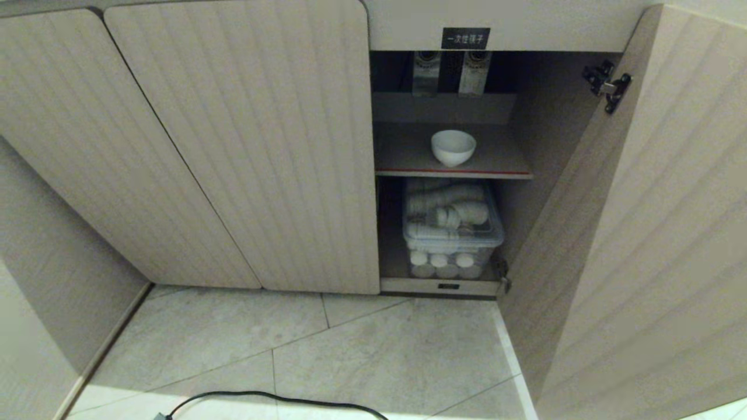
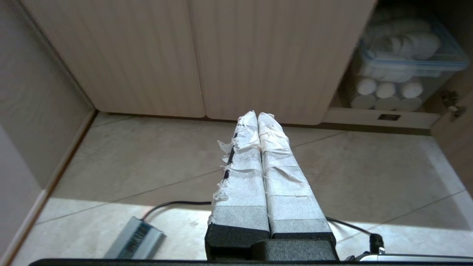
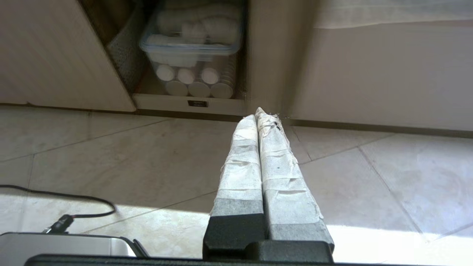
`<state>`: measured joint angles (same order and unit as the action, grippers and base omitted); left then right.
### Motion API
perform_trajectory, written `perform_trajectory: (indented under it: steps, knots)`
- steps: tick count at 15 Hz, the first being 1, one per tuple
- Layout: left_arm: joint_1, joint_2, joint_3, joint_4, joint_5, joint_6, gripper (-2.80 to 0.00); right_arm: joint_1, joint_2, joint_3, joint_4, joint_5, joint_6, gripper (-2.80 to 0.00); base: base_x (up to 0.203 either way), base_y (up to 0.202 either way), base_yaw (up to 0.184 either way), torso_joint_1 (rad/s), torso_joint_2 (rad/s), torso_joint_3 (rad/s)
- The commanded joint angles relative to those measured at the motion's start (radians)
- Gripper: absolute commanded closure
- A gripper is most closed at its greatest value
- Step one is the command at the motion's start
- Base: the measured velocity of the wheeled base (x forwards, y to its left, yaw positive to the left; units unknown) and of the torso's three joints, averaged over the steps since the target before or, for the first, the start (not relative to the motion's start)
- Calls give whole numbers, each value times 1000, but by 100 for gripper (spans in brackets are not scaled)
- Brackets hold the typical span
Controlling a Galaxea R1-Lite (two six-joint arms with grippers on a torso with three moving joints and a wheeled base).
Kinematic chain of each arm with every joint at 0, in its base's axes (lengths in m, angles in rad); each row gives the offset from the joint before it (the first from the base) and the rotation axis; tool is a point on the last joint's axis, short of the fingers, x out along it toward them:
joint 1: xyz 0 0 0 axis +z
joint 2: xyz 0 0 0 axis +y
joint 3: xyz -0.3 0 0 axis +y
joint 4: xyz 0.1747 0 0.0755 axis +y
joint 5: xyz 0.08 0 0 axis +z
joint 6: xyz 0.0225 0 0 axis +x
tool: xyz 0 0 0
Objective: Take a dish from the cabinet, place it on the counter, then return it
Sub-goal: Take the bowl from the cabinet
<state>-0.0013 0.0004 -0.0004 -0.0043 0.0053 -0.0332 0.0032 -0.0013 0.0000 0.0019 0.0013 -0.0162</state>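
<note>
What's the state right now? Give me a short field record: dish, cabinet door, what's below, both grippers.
dish: white bowl upright on the cabinet upper shelf, untouched
door: right door swung open, left doors shut
below: clear lidded bin of white cups on the bottom shelf
left gripper: shut, empty, above the floor, facing the closed doors
right gripper: shut, empty, above the floor, near the open compartment
task step: not yet started

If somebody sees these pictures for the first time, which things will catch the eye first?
A small white bowl stands alone on the upper shelf of the open cabinet. Below it sits a clear plastic box full of white paper cups. Both grippers, left gripper and right gripper, are shut above the floor.
</note>
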Motion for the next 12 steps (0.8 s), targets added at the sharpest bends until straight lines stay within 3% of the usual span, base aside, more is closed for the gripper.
perform_trajectory:
  steps: [1, 12]
  knots:
    - [0, 0, 0, 0, 1, -1, 0, 1, 1, 0, 0, 0, -1, 0, 0, 193, -2, 2, 2, 2]
    - [0, 0, -1, 0, 1, 0, 0, 0, 1, 0, 0, 0, 1, 0, 0, 184, -2, 3, 3, 2]
